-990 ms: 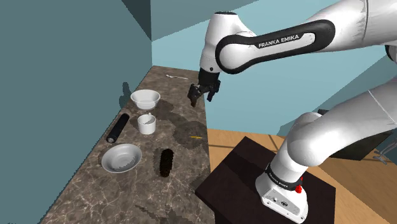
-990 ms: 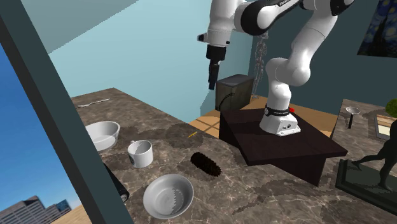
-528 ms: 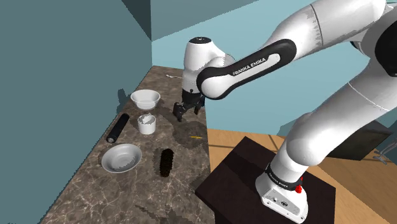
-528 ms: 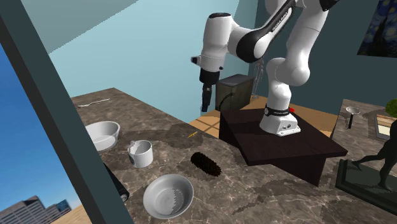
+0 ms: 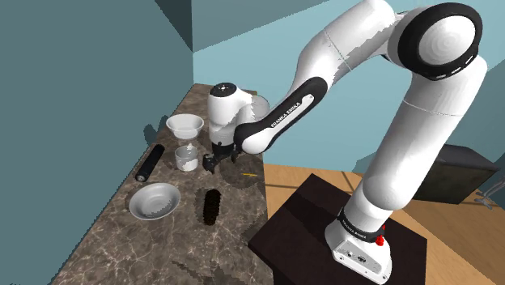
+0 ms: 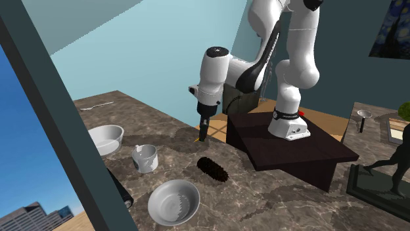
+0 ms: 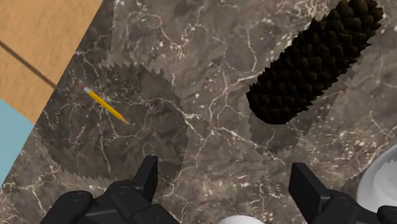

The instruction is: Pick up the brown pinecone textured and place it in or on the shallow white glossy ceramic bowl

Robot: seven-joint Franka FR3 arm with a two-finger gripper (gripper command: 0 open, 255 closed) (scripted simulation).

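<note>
The dark brown pinecone [image 5: 212,206] [image 6: 213,168] [image 7: 312,60] lies on its side on the marble counter. My gripper [image 5: 212,168] [image 6: 202,134] [image 7: 226,184] hangs low over the counter between the white mug and the pinecone. It is open with nothing between its fingers, and the pinecone lies ahead of it and off to one side. A white bowl [image 5: 184,125] [image 6: 105,139] stands further back beyond the mug. A greyer, shallower bowl [image 5: 154,201] [image 6: 174,201] sits beside the pinecone near the front.
A white mug [image 5: 187,157] [image 6: 144,157] stands close to the gripper. A yellow pencil [image 5: 248,174] [image 7: 105,105] lies near the counter's edge, and a black cylinder [image 5: 150,162] by the wall. A utensil [image 5: 225,98] lies at the far end. The dark stand [image 6: 289,147] adjoins the counter.
The arm has swung down and toward the shoulder view's left, bringing the gripper from high over the counter's far edge to just above the surface near the mug. Nothing else moved.
</note>
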